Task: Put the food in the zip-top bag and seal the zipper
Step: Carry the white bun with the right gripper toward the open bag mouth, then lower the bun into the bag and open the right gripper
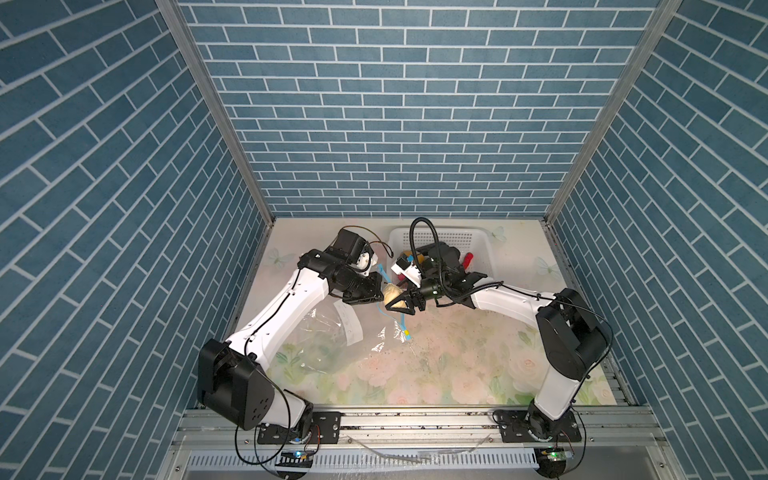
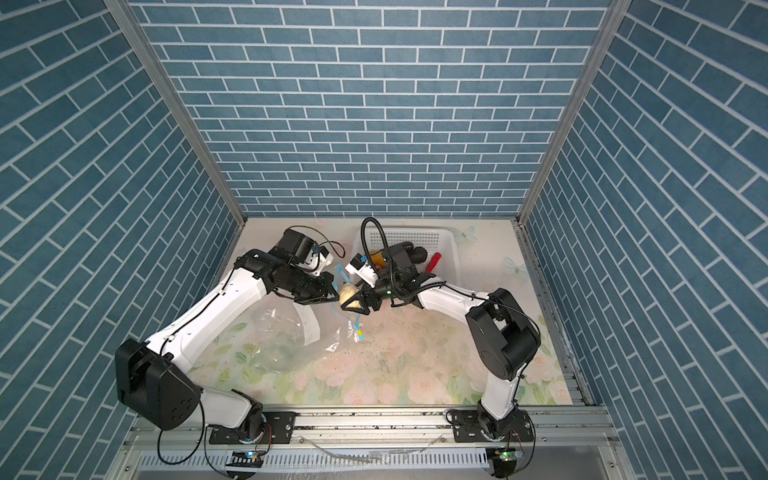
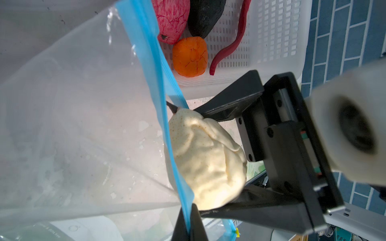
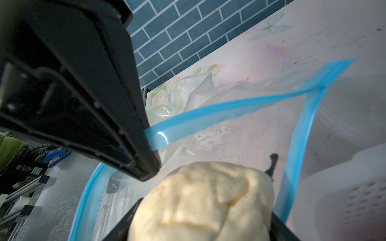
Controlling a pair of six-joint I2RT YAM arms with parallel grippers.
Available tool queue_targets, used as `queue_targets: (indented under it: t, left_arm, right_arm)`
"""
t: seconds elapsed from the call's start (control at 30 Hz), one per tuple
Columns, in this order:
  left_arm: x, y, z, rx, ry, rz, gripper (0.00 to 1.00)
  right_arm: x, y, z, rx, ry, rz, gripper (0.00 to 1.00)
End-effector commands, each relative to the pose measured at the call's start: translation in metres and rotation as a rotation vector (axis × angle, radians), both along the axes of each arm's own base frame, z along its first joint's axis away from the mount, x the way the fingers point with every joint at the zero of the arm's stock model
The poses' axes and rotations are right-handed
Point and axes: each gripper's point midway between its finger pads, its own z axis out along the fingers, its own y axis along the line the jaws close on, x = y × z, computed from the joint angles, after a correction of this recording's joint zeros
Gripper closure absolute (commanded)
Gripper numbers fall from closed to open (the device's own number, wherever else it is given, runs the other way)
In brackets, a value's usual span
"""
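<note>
**Cream ball held at the mouth of the opened bag**

The cream lumpy toy ball (image 3: 206, 162) is clamped between the widely spread jaws of the right gripper (image 1: 397, 306). It is held above the floral-printed tabletop (image 1: 436, 365), at the mouth of the clear, crinkly zip-top bag (image 1: 328, 336). One lip of the thin light-blue zipper strip (image 4: 208, 112) is pinched by the fully closed left gripper (image 3: 189, 221) and lifted. In the right wrist view the blue lips are seen parted around the ball. The rest of the bag is draped on the tabletop, and the small yellowish slider tab (image 1: 407, 332) is seen at the strip's lower end. In the white perforated plastic basket (image 3: 271, 31), a pink bumpy ball (image 3: 171, 18), a black oval (image 3: 204, 14), an orange piece (image 3: 190, 56) and a long red strip (image 3: 234, 41) are seen lying.
</note>
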Motion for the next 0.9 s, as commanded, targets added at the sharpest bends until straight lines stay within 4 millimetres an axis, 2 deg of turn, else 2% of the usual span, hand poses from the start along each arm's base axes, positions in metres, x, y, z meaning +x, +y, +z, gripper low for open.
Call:
queue_targets:
  t: [0.0,0.2,0.67,0.87]
  left_arm:
    - [0.0011,-0.0054,0.0145,-0.037,-0.031,-0.006,1.00]
    - [0.0026,-0.0070,0.0143,-0.044,-0.033,-0.008,1.00]
    - [0.0042,-0.0100,0.0105,-0.051,-0.028,-0.011,1.00]
    - [0.0039,-0.0101,0.0094,-0.051,-0.027,-0.012,1.00]
  right_arm:
    - [-0.0086,-0.0011,-0.0094,-0.009,-0.019,0.051,0.45]
    - [-0.0092,-0.0015,-0.0115,-0.021,-0.020,0.052,0.38]
    - [-0.0119,-0.0036,-0.0144,-0.049,-0.060,0.040,0.12]
    - [-0.0100,-0.0044,-0.0148,-0.061,-0.064,0.027,0.09]
